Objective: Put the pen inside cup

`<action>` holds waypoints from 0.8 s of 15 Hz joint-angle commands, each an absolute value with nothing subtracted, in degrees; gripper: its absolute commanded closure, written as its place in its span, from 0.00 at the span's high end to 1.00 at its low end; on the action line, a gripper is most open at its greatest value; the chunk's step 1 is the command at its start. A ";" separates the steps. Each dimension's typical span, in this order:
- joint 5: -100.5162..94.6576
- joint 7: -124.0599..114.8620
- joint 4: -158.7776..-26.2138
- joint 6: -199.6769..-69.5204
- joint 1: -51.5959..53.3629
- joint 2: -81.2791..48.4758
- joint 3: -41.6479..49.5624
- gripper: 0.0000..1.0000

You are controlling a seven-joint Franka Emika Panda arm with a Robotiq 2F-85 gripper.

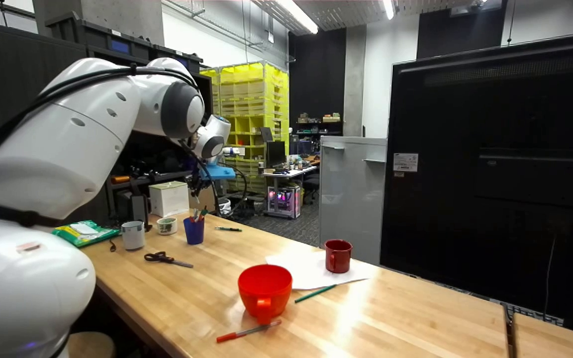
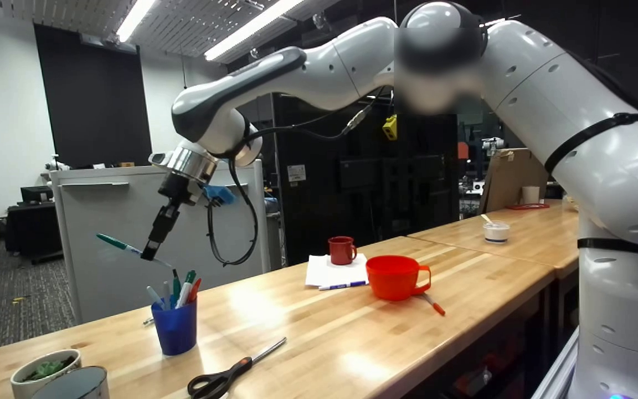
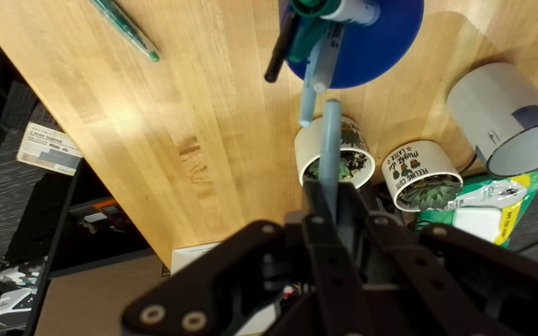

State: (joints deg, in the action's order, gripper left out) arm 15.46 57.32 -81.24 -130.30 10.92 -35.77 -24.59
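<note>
In exterior view, my gripper [image 2: 150, 252] clamped on pen [image 2: 125, 246], axis slanted, pale end low right; cup [image 2: 175, 330] below, right. I judge steepening needed.

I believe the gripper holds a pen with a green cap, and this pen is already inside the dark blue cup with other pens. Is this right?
Not quite: the pen is not inside the dark blue cup; an exterior view shows it in the air, outside the cup. The gripper does hold it, and other pens do stand in the cup.
</note>
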 commanded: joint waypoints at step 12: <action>34.49 61.66 -81.44 -141.34 5.69 -41.19 -29.20 0.03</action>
State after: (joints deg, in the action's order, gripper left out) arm 30.57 59.07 -80.30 -138.11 7.19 -40.41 -26.68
